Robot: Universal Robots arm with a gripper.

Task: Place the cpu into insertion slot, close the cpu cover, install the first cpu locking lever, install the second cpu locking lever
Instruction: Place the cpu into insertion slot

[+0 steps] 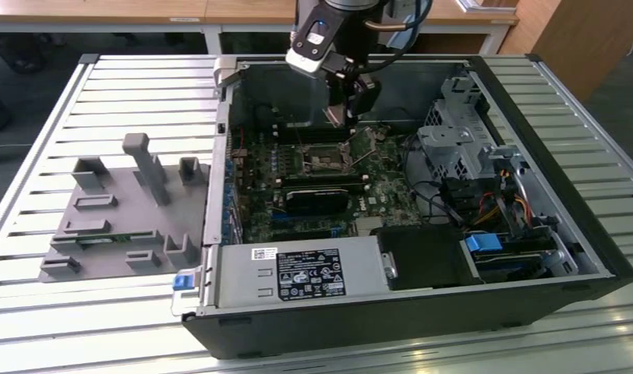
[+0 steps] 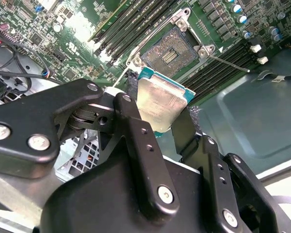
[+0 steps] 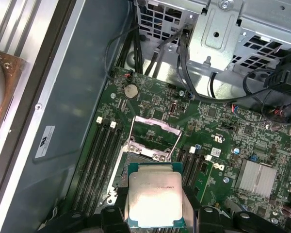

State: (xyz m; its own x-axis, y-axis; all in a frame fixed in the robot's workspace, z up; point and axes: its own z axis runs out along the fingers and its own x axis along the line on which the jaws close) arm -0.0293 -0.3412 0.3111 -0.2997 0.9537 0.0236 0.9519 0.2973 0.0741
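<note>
My gripper (image 1: 341, 117) hangs inside the open computer case, shut on the cpu (image 2: 161, 103), a flat square chip with a silver-grey top and green edge. Black fingers (image 2: 131, 94) press on two opposite edges of the chip. The cpu (image 3: 155, 196) hovers tilted, a little above and to one side of the insertion slot (image 2: 170, 48), whose dark pin field lies bare. The insertion slot (image 1: 322, 161) sits below the gripper on the green board. The cpu cover (image 3: 153, 121), a silvery frame, stands swung open at the socket's right edge in the exterior view. A thin locking lever (image 2: 228, 62) sticks out unlatched.
The case (image 1: 566, 234) lies on a slatted metal table (image 1: 46, 327). A black card (image 1: 316, 199) and memory slots (image 3: 94, 160) flank the socket. A drive cage (image 1: 457, 144) with cables fills the exterior view's right. A grey fixture tray (image 1: 114, 222) lies at its left.
</note>
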